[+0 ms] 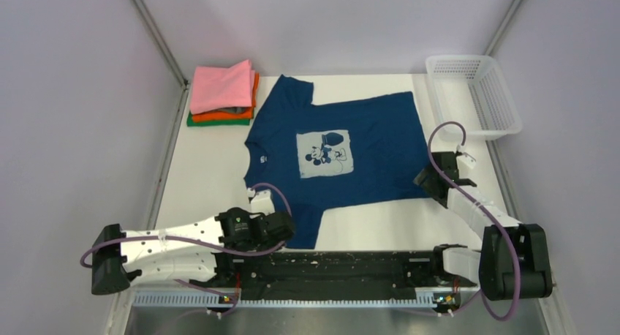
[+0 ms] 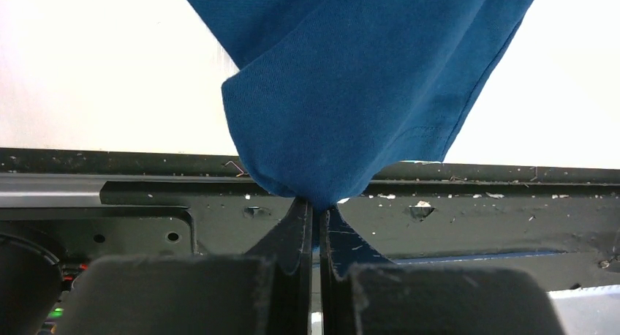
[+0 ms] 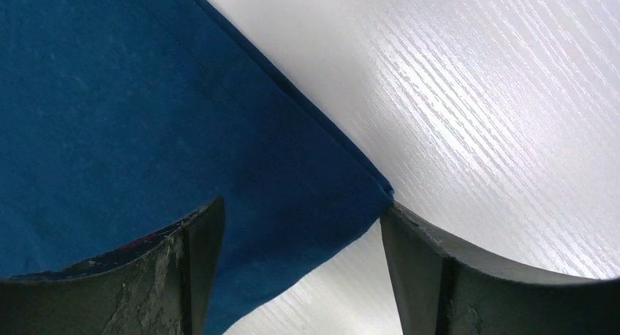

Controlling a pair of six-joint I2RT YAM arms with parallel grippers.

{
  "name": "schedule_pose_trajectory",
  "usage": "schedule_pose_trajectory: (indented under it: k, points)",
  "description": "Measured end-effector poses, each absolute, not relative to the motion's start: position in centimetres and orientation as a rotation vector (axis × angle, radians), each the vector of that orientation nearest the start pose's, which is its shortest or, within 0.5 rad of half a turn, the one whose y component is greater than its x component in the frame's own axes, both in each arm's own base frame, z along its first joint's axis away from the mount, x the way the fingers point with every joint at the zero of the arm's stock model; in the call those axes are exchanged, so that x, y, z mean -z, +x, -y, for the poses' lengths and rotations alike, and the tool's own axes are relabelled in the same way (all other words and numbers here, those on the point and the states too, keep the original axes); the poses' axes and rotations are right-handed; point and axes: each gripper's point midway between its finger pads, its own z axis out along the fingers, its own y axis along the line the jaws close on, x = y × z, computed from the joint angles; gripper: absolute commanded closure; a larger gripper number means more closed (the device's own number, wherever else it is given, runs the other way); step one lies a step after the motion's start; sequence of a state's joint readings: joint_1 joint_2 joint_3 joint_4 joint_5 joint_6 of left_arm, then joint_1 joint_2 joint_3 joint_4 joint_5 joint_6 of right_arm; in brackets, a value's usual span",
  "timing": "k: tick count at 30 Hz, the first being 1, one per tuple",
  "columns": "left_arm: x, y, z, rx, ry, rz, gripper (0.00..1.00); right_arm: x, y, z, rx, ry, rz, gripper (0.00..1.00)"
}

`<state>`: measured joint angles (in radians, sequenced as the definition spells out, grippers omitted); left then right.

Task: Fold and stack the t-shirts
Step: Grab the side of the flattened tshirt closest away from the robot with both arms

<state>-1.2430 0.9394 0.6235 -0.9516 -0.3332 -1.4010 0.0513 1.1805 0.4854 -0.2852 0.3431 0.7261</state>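
The navy blue t-shirt [image 1: 343, 148] lies spread flat on the white table, its pale chest print [image 1: 324, 154] facing up. My left gripper [image 1: 286, 227] is shut on the shirt's near left sleeve [image 2: 343, 93], which bunches just above the closed fingertips in the left wrist view. My right gripper [image 1: 431, 183] is open at the shirt's near right hem corner [image 3: 343, 203], with the corner lying between the two fingers [image 3: 183, 276]. A folded stack with the pink shirt [image 1: 221, 85] on top of the orange [image 1: 234, 115] and green [image 1: 212, 121] ones sits at the far left.
A white mesh basket [image 1: 475, 93] stands at the far right corner. The black base rail [image 1: 336, 265] runs along the near edge, directly under the left gripper [image 2: 439, 225]. Bare white table [image 3: 497, 101] lies to the right of the shirt's hem.
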Motion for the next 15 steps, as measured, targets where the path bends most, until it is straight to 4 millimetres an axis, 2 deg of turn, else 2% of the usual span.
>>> schedule_pose_trajectory:
  k: [11, 15]
  points:
    - [-6.6, 7.5, 17.0, 0.330, -0.328, -2.723, 1.00, -2.7, 24.6, 1.7, 0.088, 0.937, -2.318, 0.24]
    - [-6.6, 7.3, 17.1, 0.337, -0.339, -2.728, 1.00, -2.2, 25.0, 1.7, 0.098, 0.932, -2.340, 0.30]
